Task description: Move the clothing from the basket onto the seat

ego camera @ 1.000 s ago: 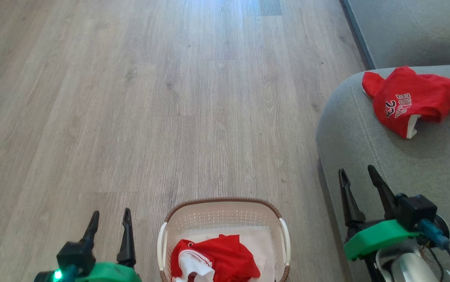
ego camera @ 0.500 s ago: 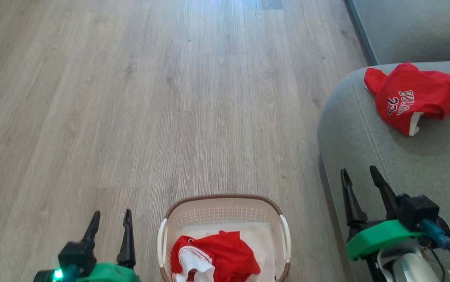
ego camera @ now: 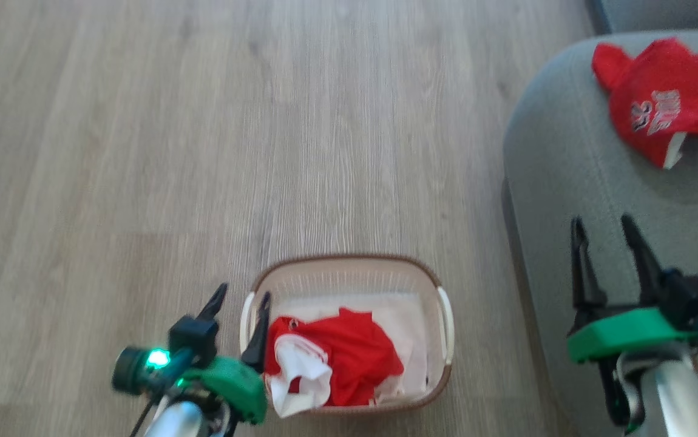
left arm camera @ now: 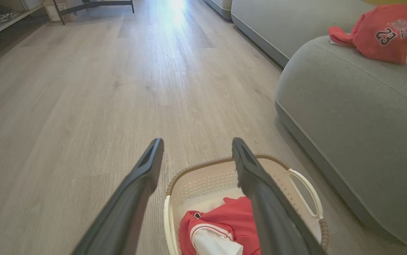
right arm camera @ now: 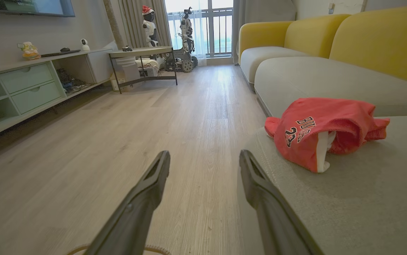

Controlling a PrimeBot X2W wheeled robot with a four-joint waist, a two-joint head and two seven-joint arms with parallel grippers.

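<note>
1. I see my left gripper [ego camera: 243, 291] at the lower left of the head view, its two dark fingers spread apart and empty, pointing up and a little right.
2. A green lamp [ego camera: 158, 358] glows on that wrist.
3. My right gripper [ego camera: 603, 220] is at the lower right, fingers parted, holding nothing.
4. Its pale forearm [ego camera: 683, 394] runs off the bottom edge.

The head view is smeared by motion: the lettering on the red jersey [ego camera: 658, 115] at upper right cannot be read, and the frame's right edge clips both it and the seat [ego camera: 567, 182]. In the left wrist view the bottom edge cuts off the basket [left arm camera: 207, 180], and a dark finger [left arm camera: 260, 191] covers part of the red garment [left arm camera: 228, 214] inside.
</note>
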